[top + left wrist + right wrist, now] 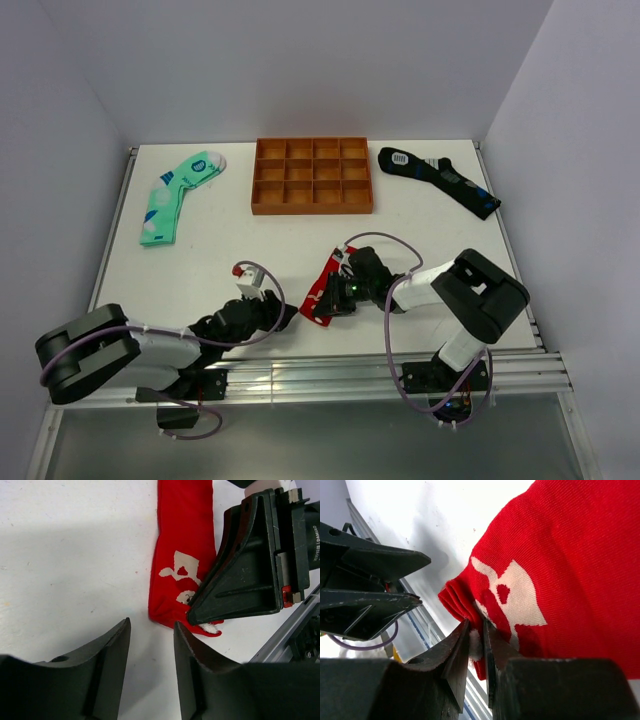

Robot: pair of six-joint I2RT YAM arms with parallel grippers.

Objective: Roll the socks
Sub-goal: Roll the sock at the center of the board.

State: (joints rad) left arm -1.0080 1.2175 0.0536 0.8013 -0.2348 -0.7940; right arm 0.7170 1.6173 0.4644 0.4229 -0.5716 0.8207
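The desk [250, 250] carries one orange tray [311, 209] at 12 o'clock and three socks: the mint-green sock [178, 195] at 10, the black sock [440, 180] at 2, the red sock [182, 540] near centre, toward 6. Two hands: the right hand [476, 632] pinches the red sock's near end; the left hand [152, 625] stands just beside, parted and empty. Better to hold the pinch firm and roll tightly, evenly.

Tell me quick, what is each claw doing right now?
Left gripper: open, holding nothing.
Right gripper: closed, pinching the edge of the red sock.
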